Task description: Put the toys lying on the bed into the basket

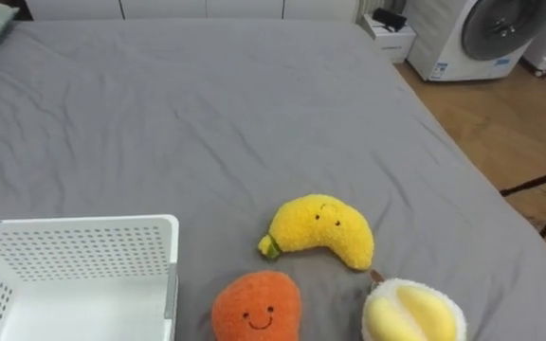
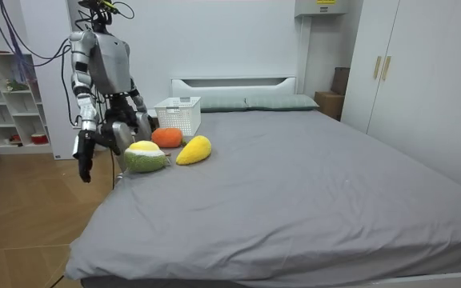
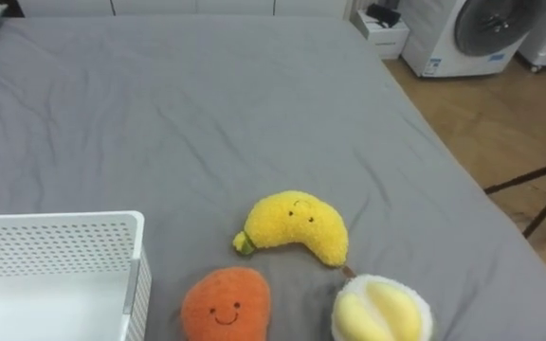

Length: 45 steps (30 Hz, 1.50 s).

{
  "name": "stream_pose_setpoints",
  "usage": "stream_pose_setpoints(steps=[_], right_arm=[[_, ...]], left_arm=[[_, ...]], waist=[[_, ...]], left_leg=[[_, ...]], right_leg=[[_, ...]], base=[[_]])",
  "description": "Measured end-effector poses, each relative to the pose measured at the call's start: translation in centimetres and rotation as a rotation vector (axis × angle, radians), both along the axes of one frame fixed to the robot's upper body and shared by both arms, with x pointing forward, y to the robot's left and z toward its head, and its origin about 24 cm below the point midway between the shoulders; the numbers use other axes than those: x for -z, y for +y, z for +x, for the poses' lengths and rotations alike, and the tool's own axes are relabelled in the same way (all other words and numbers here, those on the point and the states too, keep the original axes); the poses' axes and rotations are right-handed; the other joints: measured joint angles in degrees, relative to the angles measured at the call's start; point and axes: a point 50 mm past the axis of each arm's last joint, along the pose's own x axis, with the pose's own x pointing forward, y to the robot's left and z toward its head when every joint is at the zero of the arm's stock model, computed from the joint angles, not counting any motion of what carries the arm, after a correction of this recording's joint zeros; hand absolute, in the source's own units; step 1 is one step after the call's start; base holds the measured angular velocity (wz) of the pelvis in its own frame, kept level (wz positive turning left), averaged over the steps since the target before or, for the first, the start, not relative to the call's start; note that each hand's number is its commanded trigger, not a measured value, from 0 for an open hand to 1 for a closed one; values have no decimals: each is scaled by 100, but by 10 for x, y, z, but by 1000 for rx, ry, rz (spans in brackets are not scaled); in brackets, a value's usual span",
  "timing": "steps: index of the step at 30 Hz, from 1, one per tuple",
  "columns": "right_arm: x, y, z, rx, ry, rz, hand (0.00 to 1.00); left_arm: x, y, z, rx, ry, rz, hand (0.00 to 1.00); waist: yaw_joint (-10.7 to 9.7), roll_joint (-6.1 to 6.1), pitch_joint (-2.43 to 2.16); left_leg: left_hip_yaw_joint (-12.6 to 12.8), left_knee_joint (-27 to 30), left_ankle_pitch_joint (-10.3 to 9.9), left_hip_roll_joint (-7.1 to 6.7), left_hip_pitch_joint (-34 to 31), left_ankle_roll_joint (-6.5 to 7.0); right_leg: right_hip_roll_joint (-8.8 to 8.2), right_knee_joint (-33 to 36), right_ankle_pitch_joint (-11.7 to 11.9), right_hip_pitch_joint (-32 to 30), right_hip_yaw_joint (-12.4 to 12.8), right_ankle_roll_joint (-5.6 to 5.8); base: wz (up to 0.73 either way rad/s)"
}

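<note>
**While the robot stands at the bed's side, three toys lie in front of it, untouched**

Toys: yellow banana plush [image 1: 318, 230], orange plush [image 1: 257, 305] and a cut-fruit plush with a pale yellow centre [image 1: 413, 311] lie on the grey bed [image 1: 207, 114]. They form a loose triangle, with the banana farthest from the robot.

Hands: in the room view the right hand [image 2: 84, 164] hangs beside the body, off the bed and apart from the toys. The left hand [image 2: 144, 124] sits lower front of the torso, just behind the toys. The right is open; whether the left is apart or together: cannot tell.

Edges: the white perforated basket [image 1: 83, 248] stands to the robot's left, its corner near the orange plush but not touching. The bed's right edge runs diagonally down past the cut-fruit plush, with wooden floor [image 1: 500, 123] beyond it.

Room: wide bare sheet lies beyond the banana.
</note>
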Motion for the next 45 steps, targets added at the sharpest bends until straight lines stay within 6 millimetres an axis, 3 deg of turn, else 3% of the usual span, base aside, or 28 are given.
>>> stream_pose_setpoints(steps=[4,10,18,24,31,35,40,45], right_arm=[[-29,-6,39,-117,-61,-180,0],[-50,7,62,-292,-111,-306,0],[-61,25,82,-568,-71,-458,0],[-54,44,88,-783,5,-515,0],[-18,58,69,-1008,146,-351,0],[0,58,52,-1068,235,-242,0],[23,59,22,-1148,363,-72,0],[29,60,12,-1175,400,-2,0]], left_arm=[[0,-2,0,35,8,-4,0],[1,-7,1,93,13,-14,0],[2,-10,-4,119,34,-25,0],[2,-11,3,131,12,-28,0],[1,-10,7,155,-1,-21,0],[0,-7,5,154,7,-14,0],[-1,-5,3,177,39,-7,0],[0,-6,-4,205,96,-14,0]], waist=[[27,49,-8],[137,70,3],[155,118,8],[201,76,3],[225,-74,-16],[321,-44,11],[463,-84,-9],[486,-93,-6]], left_leg=[[5,-5,8,7,-48,-4],[-40,-54,10,4,-45,-7],[-91,-42,11,0,-75,-8],[-91,-40,22,5,-94,-13],[-164,-43,25,0,-51,-13],[-191,-31,23,-4,5,-13],[-251,17,20,-16,26,-12],[-301,26,19,-27,50,-10]], right_leg=[[0,-6,-1,-58,-22,-2],[-3,-17,-20,-58,-34,-1],[-14,-13,-26,-60,-87,-2],[-14,-22,-31,-67,-101,-6],[-25,-39,-30,50,-191,-8],[-69,-54,-32,122,-241,-5],[-100,-49,-57,191,-326,-9],[-108,-49,-71,223,-359,-5]], base=[[0],[2],[2],[0],[7],[3],[5],[4]])
